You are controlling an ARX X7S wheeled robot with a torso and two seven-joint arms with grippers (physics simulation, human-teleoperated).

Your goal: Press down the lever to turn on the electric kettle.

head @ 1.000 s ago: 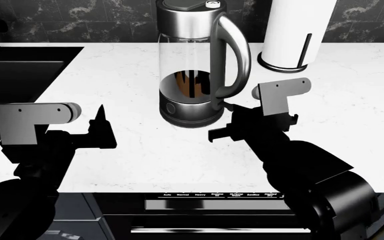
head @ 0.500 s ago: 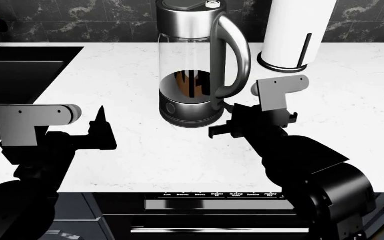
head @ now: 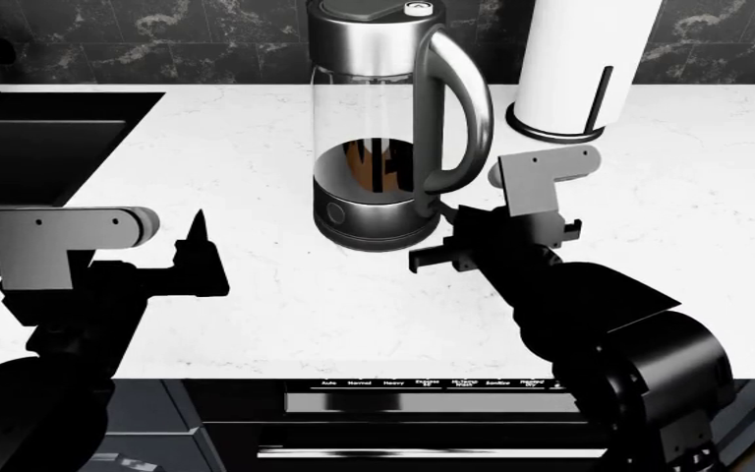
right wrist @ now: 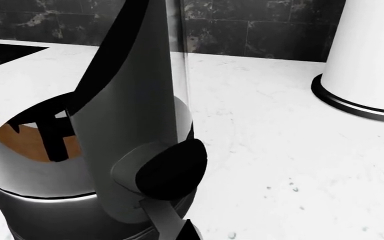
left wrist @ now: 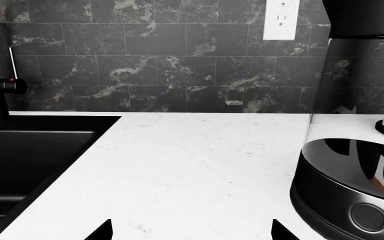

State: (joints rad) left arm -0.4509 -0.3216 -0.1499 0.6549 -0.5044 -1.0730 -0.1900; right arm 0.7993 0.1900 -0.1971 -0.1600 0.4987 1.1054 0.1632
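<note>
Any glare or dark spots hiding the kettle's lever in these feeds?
Right wrist view: lever is a grey strip below the dark handle end, edges clear, no glare. Head view: the right pincer is pure black against the kettle. Left wrist view: reflections streak the base only.

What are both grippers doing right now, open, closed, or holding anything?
Left gripper: open, holding nothing, fingertips apart over the white marble counter.
Right gripper: cannot be told; it sits beside the glass-and-steel electric kettle.

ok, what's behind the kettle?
Behind the electric kettle: dark marble backsplash tiles; the white paper-towel roll stands back-right. The counter directly behind it is hidden.
</note>
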